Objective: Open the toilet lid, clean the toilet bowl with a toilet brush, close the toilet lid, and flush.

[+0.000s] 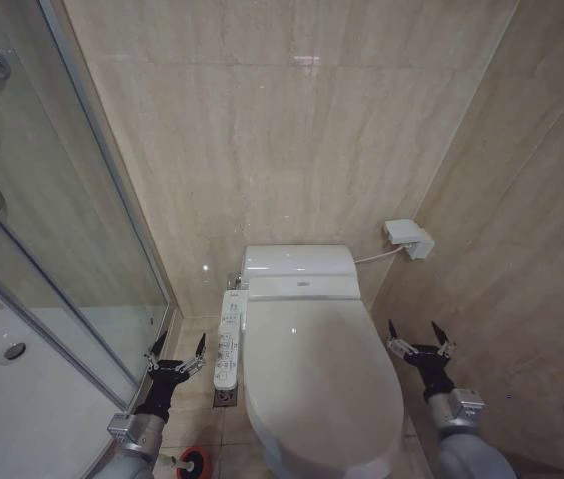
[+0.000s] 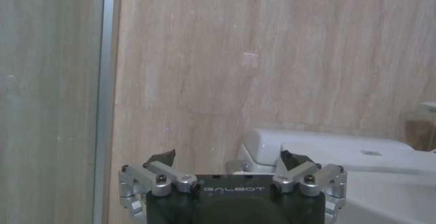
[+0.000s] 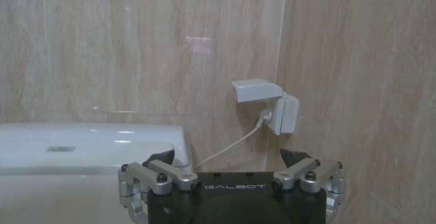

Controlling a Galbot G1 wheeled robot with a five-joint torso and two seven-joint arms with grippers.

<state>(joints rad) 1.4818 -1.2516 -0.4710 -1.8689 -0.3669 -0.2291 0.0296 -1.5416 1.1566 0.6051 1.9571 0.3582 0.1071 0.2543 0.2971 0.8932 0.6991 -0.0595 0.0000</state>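
The toilet lid [image 1: 319,374] lies shut, glossy white, covering the toilet bowl, which is hidden under it. A narrow white button panel [image 1: 229,340] runs along the toilet's left side. My left gripper [image 1: 175,351] hangs open beside that panel, over the floor, apart from the toilet. On the other side my right gripper [image 1: 420,339] stands open between the lid and the wall. The toilet brush [image 1: 191,462] shows its black head inside a red cup holder on the floor below the left arm. The wrist views show the left gripper [image 2: 228,158] and the right gripper [image 3: 228,158] open and empty.
A glass shower screen [image 1: 82,230] and white shower tray [image 1: 32,409] close off the left. Beige tiled walls stand behind and close on the right. A white wall socket [image 1: 408,238] with a cable feeds the toilet's back unit [image 1: 296,271].
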